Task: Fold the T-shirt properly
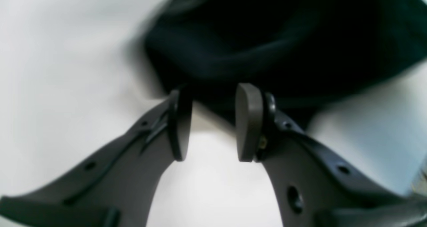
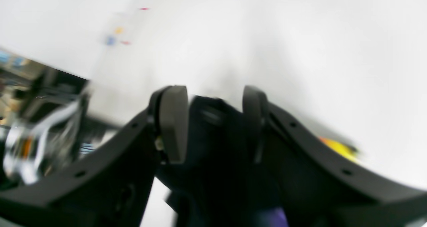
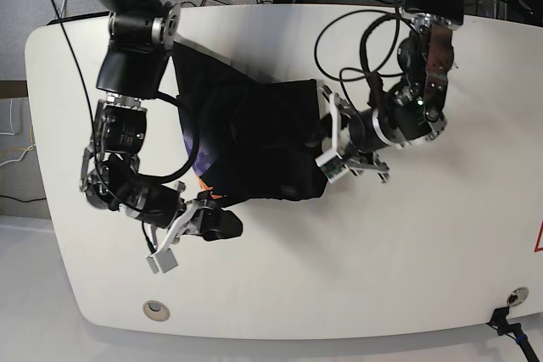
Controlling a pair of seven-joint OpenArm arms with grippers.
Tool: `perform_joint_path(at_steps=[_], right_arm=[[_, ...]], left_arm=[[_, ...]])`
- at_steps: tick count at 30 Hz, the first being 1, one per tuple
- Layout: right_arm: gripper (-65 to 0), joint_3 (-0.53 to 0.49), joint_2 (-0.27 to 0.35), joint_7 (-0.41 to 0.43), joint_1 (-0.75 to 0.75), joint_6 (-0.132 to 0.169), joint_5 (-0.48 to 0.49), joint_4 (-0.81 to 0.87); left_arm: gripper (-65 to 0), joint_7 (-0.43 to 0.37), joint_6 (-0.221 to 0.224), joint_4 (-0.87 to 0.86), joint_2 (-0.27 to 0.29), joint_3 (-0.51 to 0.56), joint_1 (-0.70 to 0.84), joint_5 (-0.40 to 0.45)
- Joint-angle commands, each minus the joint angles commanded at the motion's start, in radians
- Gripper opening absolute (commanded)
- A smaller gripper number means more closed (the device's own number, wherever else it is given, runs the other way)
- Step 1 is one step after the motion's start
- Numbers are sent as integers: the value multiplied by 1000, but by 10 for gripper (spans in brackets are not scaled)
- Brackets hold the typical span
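While right hand (image 2: 213,120) is open and empty over T-shirt (image 3: 254,137), left hand (image 1: 213,123) gapes empty at hem.

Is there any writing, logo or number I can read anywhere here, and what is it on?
No text reads clearly in any view.
T-shirt: only slivers of orange and purple print show; no lettering is visible.
Red mark at the table's right edge: cut off, unreadable.
Small coloured specks on the table in the right wrist view: too blurred.

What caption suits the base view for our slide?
Right hand open above the black T-shirt on the white table; left hand open at its edge.
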Motion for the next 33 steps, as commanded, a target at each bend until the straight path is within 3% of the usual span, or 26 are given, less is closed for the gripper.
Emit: perform_joint_path(at_steps=[5,13,16,20,26,29,33], right_arm=[[-388,3,44,-2,-120,-3,2,44],[-390,2,46,-2,-276,-3,0,123],[-390,0,38,-2,-313,-3,0,124],[-390,-3,-21,-2,-361,-3,0,144],[-390,-117,-132,-2,-365,-6,0,176],[-390,-163,-201,-2,-362,-43,0,176],[-390,-164,-216,-2,-327,-48,0,176]], left_arm=[[-445,0,0,48,12,15,61,0],[-445,3,0,123,3,35,55,-2],[-445,2,0,126,-9,-15,38,-2],[-445,2,0,126,-34,-71,-37,-2],[-445,2,0,120,-41,-118,-133,-2],[-445,2,0,120,-41,-126,-153,-2],[-445,2,0,120,-34,-121,-149,-2]])
